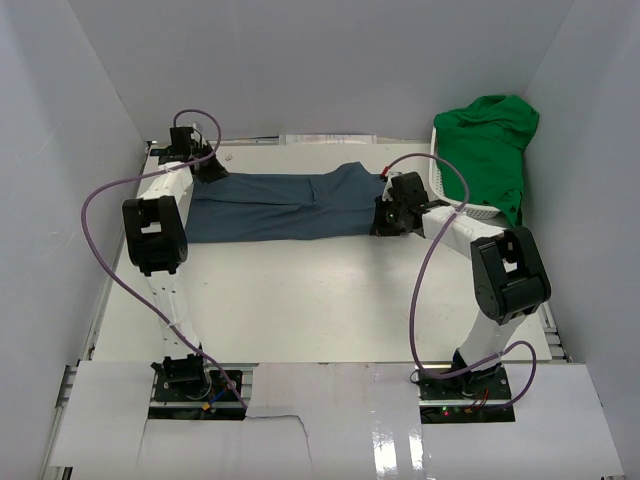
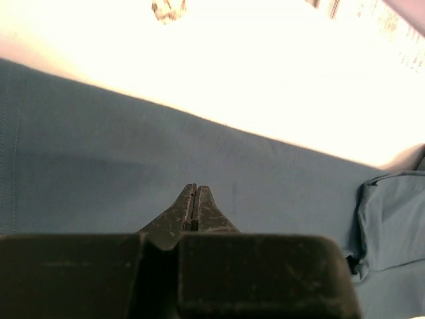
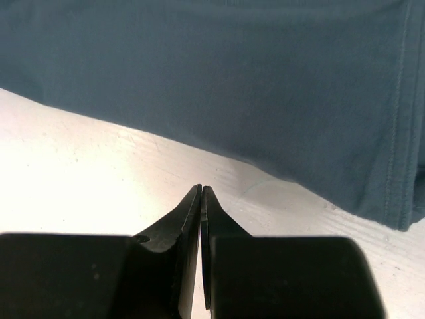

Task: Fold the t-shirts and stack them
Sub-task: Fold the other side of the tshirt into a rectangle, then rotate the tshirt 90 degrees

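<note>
The dark slate-blue t-shirt [image 1: 290,205] lies flat as a long folded band across the far middle of the table. My left gripper [image 1: 210,168] is shut at its far left end; in the left wrist view the gripper [image 2: 194,189] hovers over the blue cloth [image 2: 99,153] with nothing between the jaws. My right gripper [image 1: 385,222] is shut at the shirt's right end; in the right wrist view the gripper [image 3: 200,190] is over bare table just short of the shirt's edge [image 3: 232,80]. The bright green t-shirt [image 1: 490,145] is draped over the basket.
The white lattice basket [image 1: 445,185] stands at the far right, against the right wall, close to my right arm. White walls enclose the table [image 1: 300,300] on three sides. A folded flap of the blue shirt [image 2: 392,219] bunches at the right of the left wrist view.
</note>
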Robot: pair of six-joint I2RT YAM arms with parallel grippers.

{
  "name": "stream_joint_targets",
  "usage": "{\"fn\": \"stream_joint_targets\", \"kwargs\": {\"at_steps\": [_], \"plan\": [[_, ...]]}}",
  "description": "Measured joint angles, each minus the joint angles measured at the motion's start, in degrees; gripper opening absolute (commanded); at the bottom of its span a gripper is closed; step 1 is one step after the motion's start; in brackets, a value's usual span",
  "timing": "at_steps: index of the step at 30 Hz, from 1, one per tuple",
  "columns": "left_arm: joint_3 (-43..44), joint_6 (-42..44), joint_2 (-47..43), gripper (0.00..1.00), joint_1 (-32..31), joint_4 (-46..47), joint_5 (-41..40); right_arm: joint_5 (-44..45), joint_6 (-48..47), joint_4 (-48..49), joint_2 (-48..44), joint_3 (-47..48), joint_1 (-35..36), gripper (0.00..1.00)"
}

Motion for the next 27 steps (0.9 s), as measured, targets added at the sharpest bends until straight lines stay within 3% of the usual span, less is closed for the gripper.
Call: {"fn": "stream_joint_targets", "kwargs": {"at_steps": [10, 18, 27], "plan": [[0.3, -0.6, 0.0, 0.00, 0.3, 0.1, -1.2, 2.1, -0.4, -0.3, 2.4, 5.9, 0.0, 0.08], [-0.5, -0.6, 1.3, 0.00, 0.6, 0.9, -1.3, 3.0, -0.1, 0.3, 9.2, 5.5, 0.0, 0.08], [-3.5, -0.6, 2.7, 0.00, 0.7, 1.9, -1.3, 3.2, 0.1, 1.6, 9.6, 5.5, 0.0, 0.08]]}}
